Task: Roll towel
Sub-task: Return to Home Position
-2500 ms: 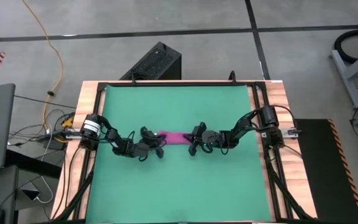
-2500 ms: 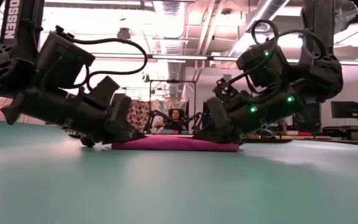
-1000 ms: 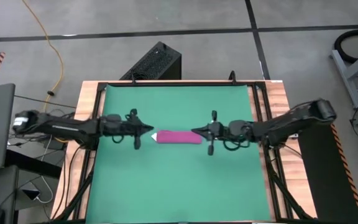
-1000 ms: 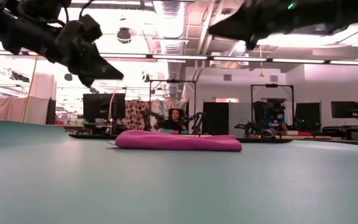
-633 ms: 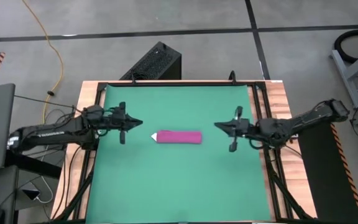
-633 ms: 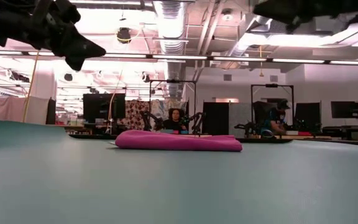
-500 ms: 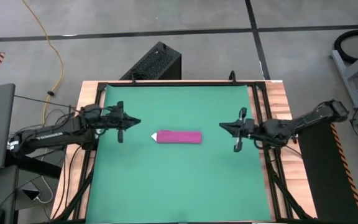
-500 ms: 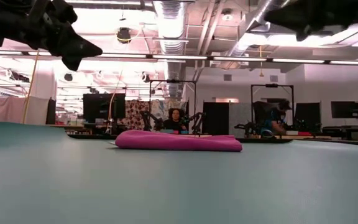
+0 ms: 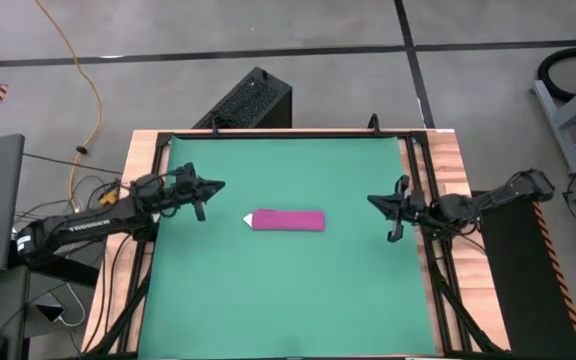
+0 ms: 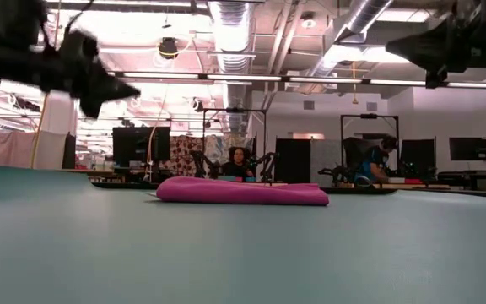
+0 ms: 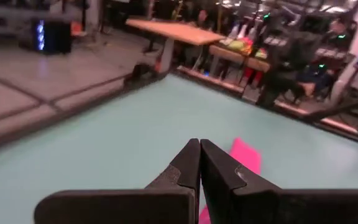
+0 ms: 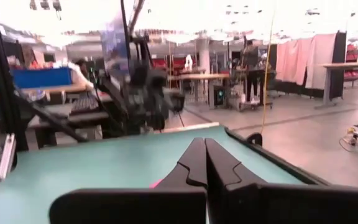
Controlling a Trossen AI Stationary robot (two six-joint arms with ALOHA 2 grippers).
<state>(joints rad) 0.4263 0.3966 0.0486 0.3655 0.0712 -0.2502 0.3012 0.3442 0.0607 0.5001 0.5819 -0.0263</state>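
High view: we see the rolled towel lying lengthwise between left gripper and right gripper, left nearer, both closed, empty.

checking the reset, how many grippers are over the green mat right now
2. The left gripper hangs shut above the left side of the green mat; the right gripper, shut, above its right side. The rolled towel lies between them, touched by neither. None looks hidden.
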